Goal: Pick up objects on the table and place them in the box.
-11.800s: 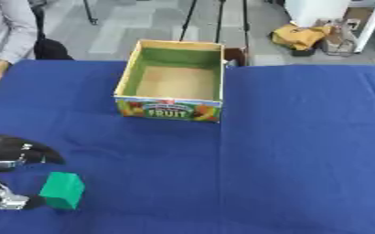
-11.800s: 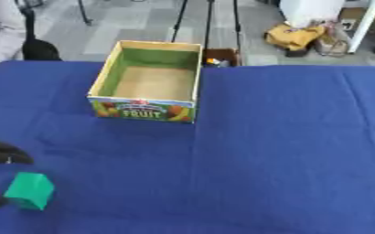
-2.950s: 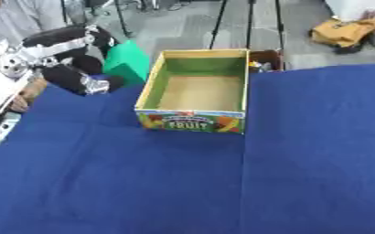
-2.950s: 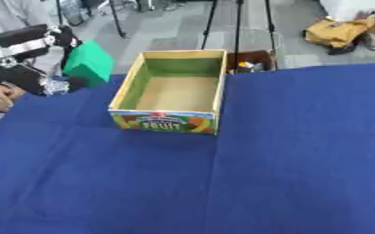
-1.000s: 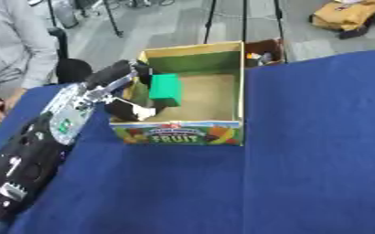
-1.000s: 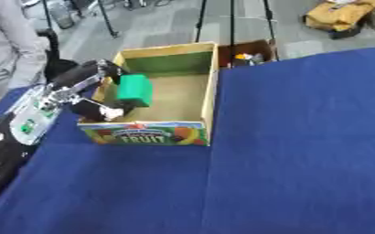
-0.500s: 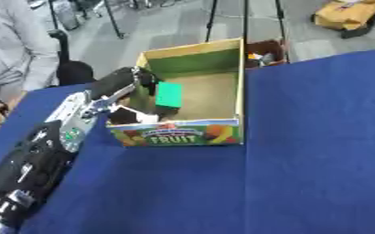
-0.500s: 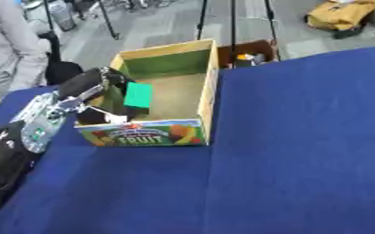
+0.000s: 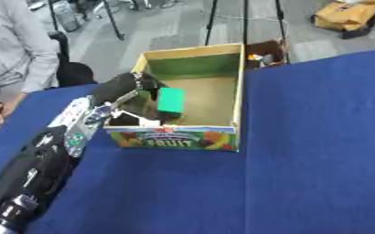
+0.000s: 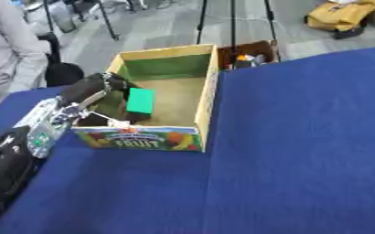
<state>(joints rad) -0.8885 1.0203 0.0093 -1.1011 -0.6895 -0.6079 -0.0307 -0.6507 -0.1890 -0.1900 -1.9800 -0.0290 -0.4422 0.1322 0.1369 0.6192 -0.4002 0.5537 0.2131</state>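
Note:
An open cardboard box with a fruit print on its front and a green inner wall stands on the blue table. My left arm reaches up from the lower left, over the box's left wall. My left hand is inside the box, its fingers curled on a green block. The block is held upright just over the box floor, close to the front wall. My right hand shows in neither view.
A person in a grey sleeve sits at the table's far left edge. Tripod legs, a yellow bag and a small brown box are on the floor behind the table.
My left hand has brought the green block from outside the box's left wall over it and down inside. In the last half second the block has stayed at the same height.

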